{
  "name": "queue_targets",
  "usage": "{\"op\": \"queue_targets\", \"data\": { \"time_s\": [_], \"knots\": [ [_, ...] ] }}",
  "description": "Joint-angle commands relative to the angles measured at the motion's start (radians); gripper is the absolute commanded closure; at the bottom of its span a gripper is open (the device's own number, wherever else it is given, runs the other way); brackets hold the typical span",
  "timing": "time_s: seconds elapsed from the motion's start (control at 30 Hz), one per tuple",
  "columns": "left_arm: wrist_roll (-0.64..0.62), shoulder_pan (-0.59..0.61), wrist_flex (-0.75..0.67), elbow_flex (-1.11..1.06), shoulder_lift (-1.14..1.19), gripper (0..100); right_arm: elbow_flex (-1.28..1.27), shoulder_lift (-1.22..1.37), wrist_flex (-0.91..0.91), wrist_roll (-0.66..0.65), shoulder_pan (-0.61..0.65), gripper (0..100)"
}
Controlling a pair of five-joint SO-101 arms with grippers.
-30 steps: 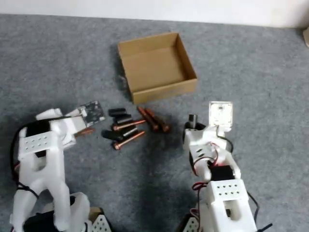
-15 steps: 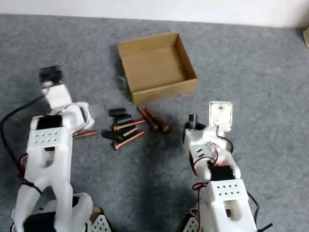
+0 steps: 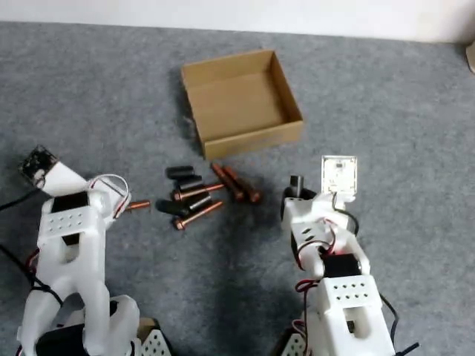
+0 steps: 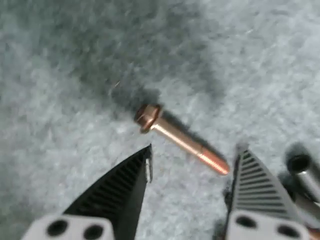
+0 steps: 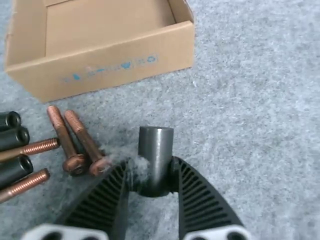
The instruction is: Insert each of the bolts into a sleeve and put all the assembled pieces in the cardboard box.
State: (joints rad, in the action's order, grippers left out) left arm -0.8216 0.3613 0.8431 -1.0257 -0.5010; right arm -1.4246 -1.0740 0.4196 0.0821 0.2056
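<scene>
on the grey carpeted tabletop (image 3: 386,89), the spread left hand (image 4: 195,149) should lower squarely astride the shank of the lone copper-coloured metal bolt (image 4: 176,136) before closing.

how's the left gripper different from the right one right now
The left gripper is open and empty; the right gripper is shut on a black sleeve. The left gripper hangs over a lone copper bolt; the right gripper faces the cardboard box. Both have black ribbed fingers.
</scene>
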Motion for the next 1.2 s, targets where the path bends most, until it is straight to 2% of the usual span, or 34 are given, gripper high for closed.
{"op": "queue_targets", "data": {
  "time_s": [0.0, 0.2, 0.33, 0.57, 0.77, 1.1, 1.17],
  "knots": [
    [-0.057, -0.007, -0.015, -0.019, -0.007, 75, 0.007, -0.016, -0.03, -0.02, -0.012, 99.5],
    [-0.087, -0.025, -0.026, -0.019, -0.007, 75, 0.007, -0.016, -0.03, -0.02, -0.012, 99.5],
    [-0.106, -0.024, -0.132, -0.024, 0.019, 76, 0.007, -0.016, -0.03, -0.02, -0.012, 99.5],
    [-0.155, -0.047, -0.138, 0.111, 0.352, 76, 0.007, -0.016, -0.03, -0.02, -0.012, 99.5],
    [-0.184, -0.045, 0.02, 0.297, 0.53, 76, 0.007, -0.016, -0.03, -0.02, -0.01, 99.5],
    [-0.184, -0.044, 0.041, 0.343, 0.602, 76, 0.007, -0.016, -0.03, -0.02, -0.01, 99.5],
    [-0.184, -0.045, 0.041, 0.343, 0.602, 80, 0.007, -0.016, -0.03, -0.02, -0.01, 99.5]
  ]
}}
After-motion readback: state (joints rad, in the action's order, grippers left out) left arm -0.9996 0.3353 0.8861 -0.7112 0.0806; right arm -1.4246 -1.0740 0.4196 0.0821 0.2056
